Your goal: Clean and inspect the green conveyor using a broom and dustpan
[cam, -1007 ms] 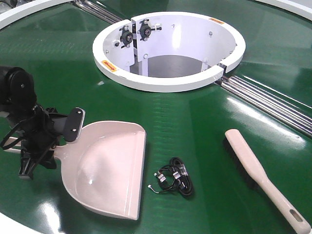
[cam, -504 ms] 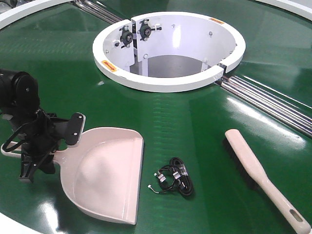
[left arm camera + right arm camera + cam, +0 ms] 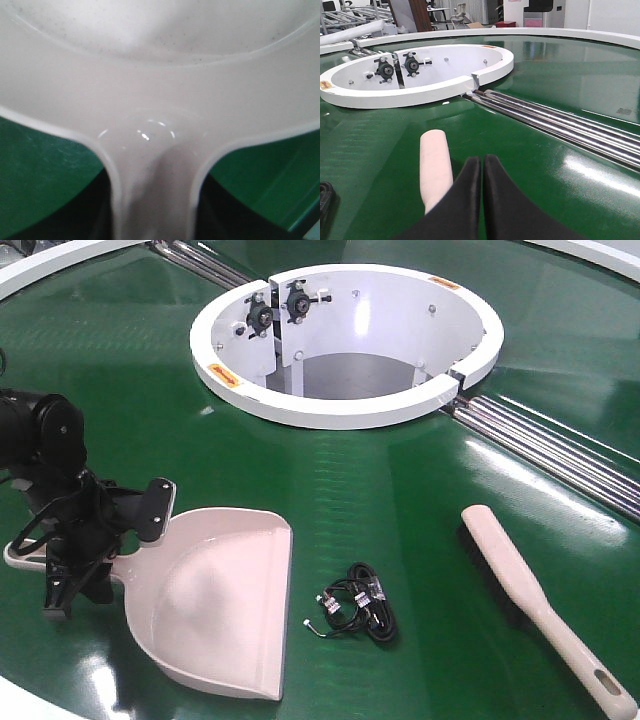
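Sliding toward the near edge, the dustpan [image 3: 220, 600] and the left pincer [image 3: 100, 545] have shifted together since the earlier frames, and the handle's rounded tip now peeks out at far left. The black left pincer is clamped on that narrow handle and hides most of it. In the wrist view the smooth cream neck and a speckled, blurred stretch of the pan show. The pan's flat lip rests on the glossy green conveyor [image 3: 400, 500]. Just beside the lip lies a small coil of black cable [image 3: 358, 602]. Behind it sits the white ring opening [image 3: 340, 410], with steel rollers [image 3: 560, 455] running off to the right. The broom [image 3: 520, 585] lies flat at right, its dark bristles mostly tucked beneath the beige back. The right pincer [image 3: 482, 165], unseen from the front, has its fingers pressed together on nothing, the broom's rounded end just beside them.
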